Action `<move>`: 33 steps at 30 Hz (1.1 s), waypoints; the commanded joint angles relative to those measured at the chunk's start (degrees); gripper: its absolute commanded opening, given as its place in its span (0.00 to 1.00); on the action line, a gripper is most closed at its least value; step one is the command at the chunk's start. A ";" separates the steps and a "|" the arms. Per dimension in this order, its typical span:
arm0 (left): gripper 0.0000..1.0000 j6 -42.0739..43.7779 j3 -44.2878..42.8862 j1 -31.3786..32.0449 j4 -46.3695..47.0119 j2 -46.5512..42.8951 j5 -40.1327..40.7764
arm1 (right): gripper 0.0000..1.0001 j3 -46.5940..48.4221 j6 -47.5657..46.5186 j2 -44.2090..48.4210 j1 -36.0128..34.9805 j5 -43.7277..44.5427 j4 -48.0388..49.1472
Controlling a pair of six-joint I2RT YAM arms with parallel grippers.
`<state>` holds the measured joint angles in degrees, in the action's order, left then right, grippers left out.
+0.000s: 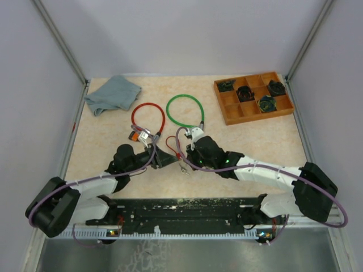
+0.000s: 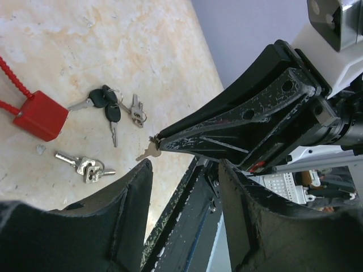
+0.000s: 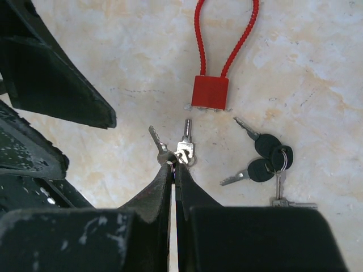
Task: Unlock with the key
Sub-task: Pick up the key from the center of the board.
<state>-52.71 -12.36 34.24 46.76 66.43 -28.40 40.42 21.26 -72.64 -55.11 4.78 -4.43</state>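
Silver key (image 3: 157, 143) is pinched tight in the tips of the right gripper (image 3: 174, 167), near the red padlock (image 3: 210, 93) on the table (image 3: 312, 85). Left gripper (image 2: 186, 170) sits close, jaws spread and empty. Next the key likely needs lining up with the padlock.

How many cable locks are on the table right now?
3. The red-loop lock sits left of centre, the green-loop lock just right of it, and the small red lock nearer the robot, between them. Others may be hidden.
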 commanded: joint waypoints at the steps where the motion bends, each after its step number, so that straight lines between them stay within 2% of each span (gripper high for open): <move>1: 0.56 -0.23 -3.11 -0.25 4.30 3.28 -3.14 | 0.00 0.01 0.89 2.14 -0.52 -1.16 5.32; 10: 0.46 -1.64 -4.11 -0.23 6.93 7.53 -4.56 | 0.00 -0.04 0.89 1.99 -0.52 -1.71 6.42; 25: 0.43 -0.33 -5.91 -0.22 2.06 9.33 -1.13 | 0.00 -0.16 0.30 1.84 -0.54 -4.21 6.88; 33: 0.35 -0.62 -6.54 -0.23 2.02 9.49 -1.30 | 0.00 -0.61 0.28 1.81 -0.52 -5.15 7.71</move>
<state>-54.00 -17.23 34.24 48.64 75.57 -30.00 40.07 21.65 -72.44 -55.11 0.51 -0.05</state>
